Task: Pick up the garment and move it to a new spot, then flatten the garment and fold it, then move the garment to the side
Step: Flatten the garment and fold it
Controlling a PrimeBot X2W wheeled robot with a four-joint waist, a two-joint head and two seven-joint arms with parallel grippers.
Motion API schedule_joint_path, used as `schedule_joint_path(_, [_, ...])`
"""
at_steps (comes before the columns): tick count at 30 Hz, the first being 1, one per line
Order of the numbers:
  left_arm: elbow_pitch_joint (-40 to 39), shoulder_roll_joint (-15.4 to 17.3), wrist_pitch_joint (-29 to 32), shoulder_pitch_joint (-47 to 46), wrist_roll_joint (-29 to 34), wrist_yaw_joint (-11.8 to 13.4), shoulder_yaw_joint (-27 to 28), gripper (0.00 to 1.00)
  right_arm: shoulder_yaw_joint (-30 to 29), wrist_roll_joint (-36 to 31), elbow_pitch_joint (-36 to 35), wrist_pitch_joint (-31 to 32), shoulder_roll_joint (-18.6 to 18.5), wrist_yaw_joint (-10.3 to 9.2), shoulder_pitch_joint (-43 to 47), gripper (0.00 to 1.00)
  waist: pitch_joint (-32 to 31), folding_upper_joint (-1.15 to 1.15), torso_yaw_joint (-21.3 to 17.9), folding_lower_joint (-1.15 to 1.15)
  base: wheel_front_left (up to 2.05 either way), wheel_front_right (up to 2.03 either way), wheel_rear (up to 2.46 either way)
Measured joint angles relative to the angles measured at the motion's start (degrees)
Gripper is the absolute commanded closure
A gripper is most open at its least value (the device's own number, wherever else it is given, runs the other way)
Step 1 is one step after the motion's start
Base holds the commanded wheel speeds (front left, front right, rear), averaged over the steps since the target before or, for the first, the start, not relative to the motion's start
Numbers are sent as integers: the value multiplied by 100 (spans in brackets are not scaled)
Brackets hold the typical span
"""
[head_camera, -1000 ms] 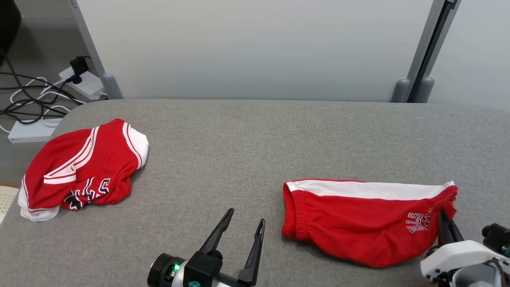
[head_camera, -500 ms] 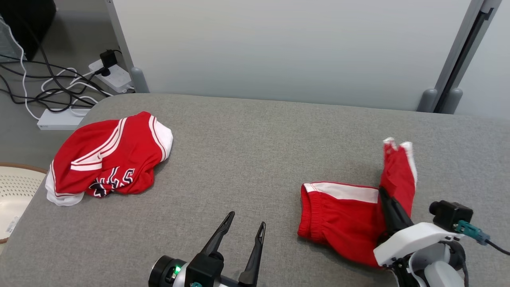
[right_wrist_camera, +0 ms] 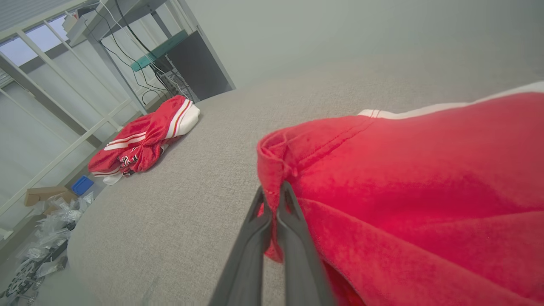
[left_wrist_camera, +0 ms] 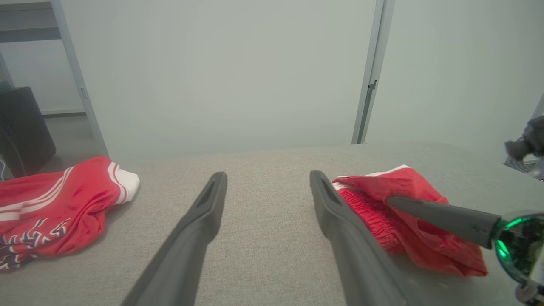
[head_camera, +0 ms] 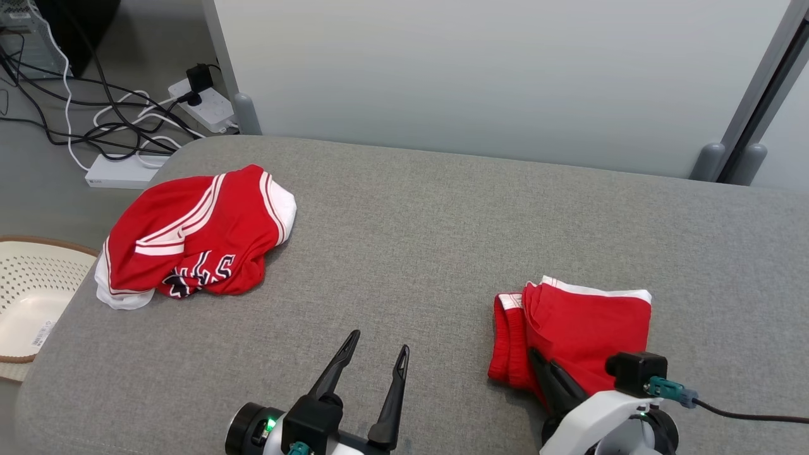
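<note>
Surface: grey fabric-covered table (head_camera: 404, 208), pale partition wall behind, cables on the floor far left
Garment: red fleece shorts (head_camera: 594, 322) with white side stripe, lying doubled over on the table's right front, waistband edge facing left
Right tool: right gripper (right_wrist_camera: 272, 193) has its fingers together, clamped on a hem corner of the shorts
Left tool: left gripper (head_camera: 378, 341) has its fingers apart and holds nothing, over bare table just left of the shorts
Handling: likely light, soft, limp; sags and bunches when lifted, not fragile, cloth on cloth should drag
Grip spot: stitched hem or elastic waistband, thicker there so less slip; probably two corners to keep layers aligned
Clutter: crumpled red and white jersey (head_camera: 189, 234) far left, cream perforated basket (head_camera: 25, 284) beyond the table edge
</note>
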Motion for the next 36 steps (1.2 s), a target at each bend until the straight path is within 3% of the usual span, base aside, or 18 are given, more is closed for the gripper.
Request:
schedule_joint_path(7, [-9,0,0,0,-2,0,7,0,301,34,68,67,-18,0,16,100,1,0,-51,0,0,0,0])
schedule_joint_path(8, [-11,0,0,0,-2,0,7,0,357,57,53,78,-27,0,31,30,1,0,-61,0,0,0,0])
schedule_joint_path(9, [-11,0,0,0,-3,0,8,0,393,91,30,127,-31,0,62,0,0,0,-72,0,0,0,0])
schedule_joint_path(21, [-20,0,0,1,-3,-14,89,0,855,424,-599,441,-38,0,462,0,-59,0,-266,0,0,0,0])
schedule_joint_path(36, [-261,-3,0,14,-205,303,463,0,-644,-667,-881,-76,-34,0,443,0,-140,0,-816,0,0,0,0])
